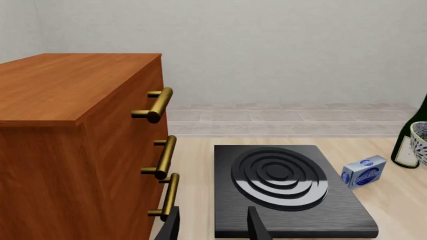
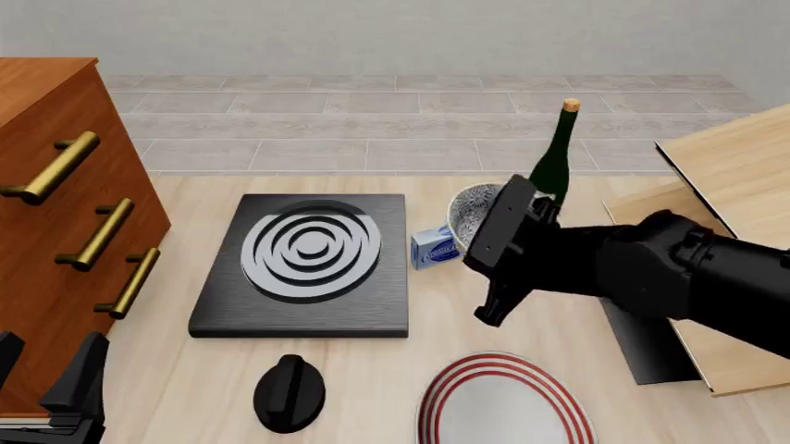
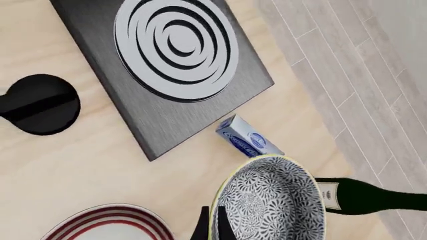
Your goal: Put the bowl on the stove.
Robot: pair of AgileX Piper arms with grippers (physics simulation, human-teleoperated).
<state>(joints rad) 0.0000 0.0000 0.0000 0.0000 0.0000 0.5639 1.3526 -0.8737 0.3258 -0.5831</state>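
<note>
Your right pincer (image 2: 491,262) reaches in from the right and is at the bowl (image 2: 475,211), which stands on the table (image 2: 580,342) between the small blue-white box (image 2: 435,247) and the green bottle (image 2: 556,159). In the right wrist view you see the two fingers (image 3: 215,226) almost together at the near rim of the bowl (image 3: 270,202), so they seem to pinch the rim, one finger inside and one outside. I cannot tell if the bowl is lifted or resting on the table.

The stove (image 2: 306,265) lies flat on the table, left of the bowl, with the box just beside its right edge. The burner rings are bare. The bowl is near the stove but apart from it.

Your left pincer (image 2: 50,388) sits low at the near left corner, beside the wooden drawer cabinet (image 2: 50,213). Its fingers (image 1: 257,225) stand apart with nothing between them, and they point toward the stove (image 1: 287,192).

Closer to you, the black round knob (image 2: 289,393) lies in front of the stove, and the white plate with red rings (image 2: 504,407) lies to the right of the knob. Both are well apart from the bowl.
</note>
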